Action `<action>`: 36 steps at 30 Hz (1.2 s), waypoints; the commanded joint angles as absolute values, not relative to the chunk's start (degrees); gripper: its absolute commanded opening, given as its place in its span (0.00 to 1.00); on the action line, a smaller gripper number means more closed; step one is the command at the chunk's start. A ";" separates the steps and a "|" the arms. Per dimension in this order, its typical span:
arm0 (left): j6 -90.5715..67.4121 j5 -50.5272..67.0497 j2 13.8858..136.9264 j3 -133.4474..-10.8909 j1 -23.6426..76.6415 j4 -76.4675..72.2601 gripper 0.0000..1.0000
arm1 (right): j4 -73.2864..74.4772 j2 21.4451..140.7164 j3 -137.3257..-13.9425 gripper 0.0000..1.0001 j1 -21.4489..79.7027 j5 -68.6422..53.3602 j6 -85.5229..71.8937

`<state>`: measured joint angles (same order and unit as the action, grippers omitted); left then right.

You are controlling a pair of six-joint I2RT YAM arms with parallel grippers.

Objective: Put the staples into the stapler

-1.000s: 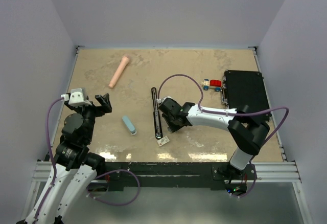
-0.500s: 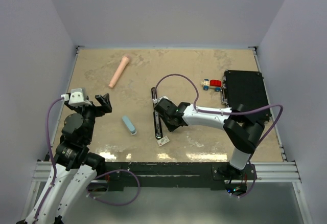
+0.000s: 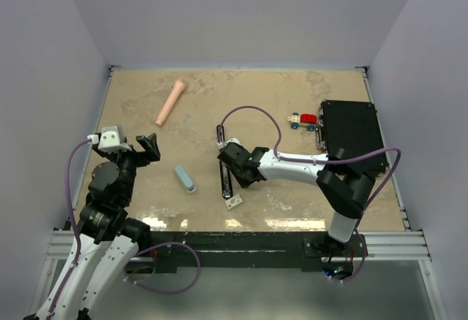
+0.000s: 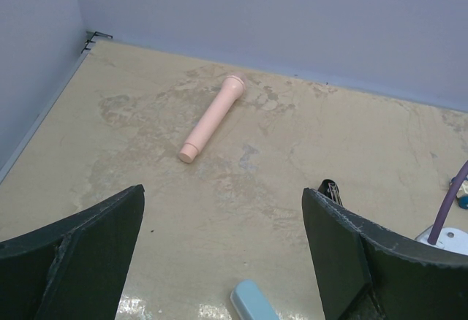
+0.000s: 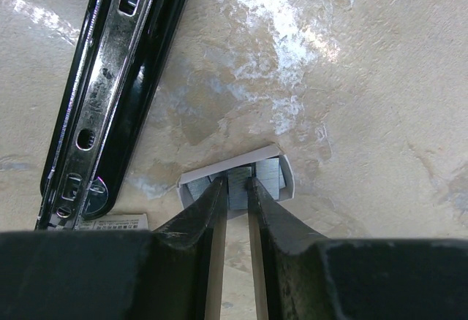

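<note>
So in the last sec the right arm swung a bit further left, putting the right pincer [image 5: 235, 183] just beside the opened stapler [image 5: 110, 101]. The little white box [image 5: 219, 169] by the stapler's near end hasn't budged, so imo this is the pick step and nothing's loaded yet. Rn the staples [image 5: 269, 176] sit in a separate open tray on the bench [image 5: 365, 79], right at the pincer tips, which look clenched on a grey strip of them w/ barely a sliver of gap. The left pincer [image 4: 223, 250] is released, jaws wide, over the near left, well apart from it all.
</note>
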<state>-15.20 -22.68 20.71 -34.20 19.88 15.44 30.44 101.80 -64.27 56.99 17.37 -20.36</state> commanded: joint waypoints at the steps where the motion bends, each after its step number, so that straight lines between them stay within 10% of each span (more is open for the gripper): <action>1: -14.24 -22.06 20.57 -34.10 19.34 13.10 0.93 | 32.87 103.09 -64.69 0.21 57.22 18.55 -21.53; 36: -14.15 -22.15 20.48 -34.10 19.42 13.27 0.93 | 31.11 95.19 -65.39 0.30 57.13 13.62 -19.16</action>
<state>-15.20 -22.68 20.71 -34.20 19.88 15.44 31.92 97.36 -64.27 56.99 14.52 -19.81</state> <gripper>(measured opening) 0.932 0.306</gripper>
